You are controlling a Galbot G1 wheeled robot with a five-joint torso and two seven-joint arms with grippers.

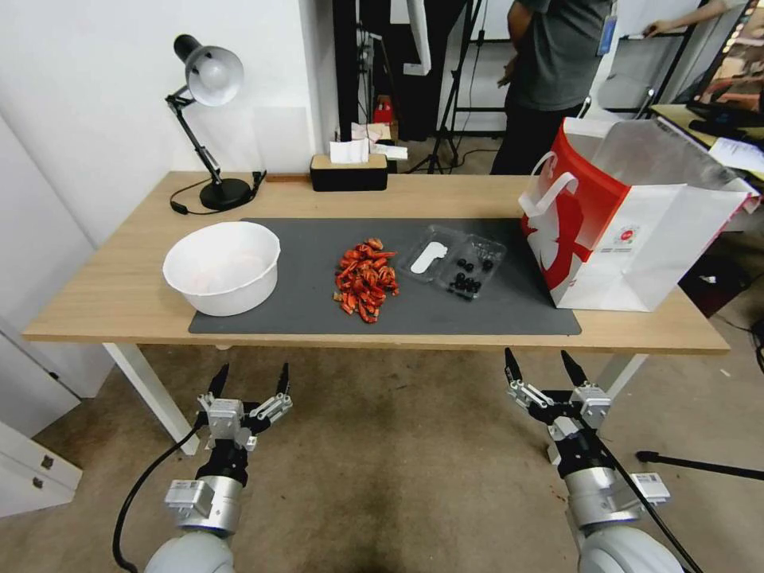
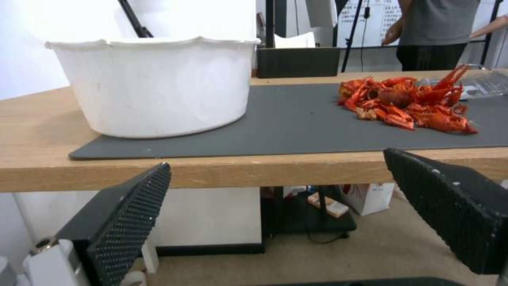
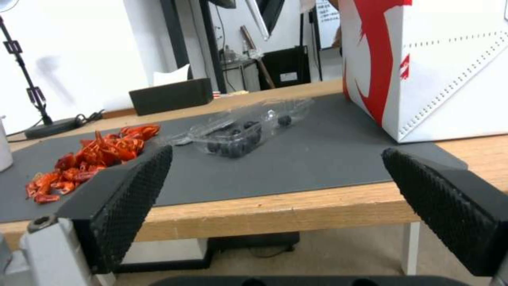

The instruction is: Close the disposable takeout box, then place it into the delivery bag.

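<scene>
Clearly the box (image 1: pixel 454 261) lies open on the surface beside the bag (image 1: pixel 637 231); thin, light, springy plastic, I'd press its lid rim gently. Left hand (image 1: pixel 248 379) and right hand (image 1: pixel 541 365) hang wide open, empty, in front of the surface edge.

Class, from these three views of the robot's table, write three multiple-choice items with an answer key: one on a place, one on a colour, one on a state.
1. The disposable takeout box lies between
A. lamp and bowl
B. red crayfish pile and delivery bag
C. tissue box and lamp

2. The mat is
A. grey
B. green
C. yellow

3. The takeout box is
A. shut
B. inside the bag
C. lying open

Key: 1 B, the head view shows the pile on its one side and the bag on its other. 2 A, plainly dark grey. 3 C, both halves lie flat, with the left gripper and right gripper open in front of the table edge.
</scene>
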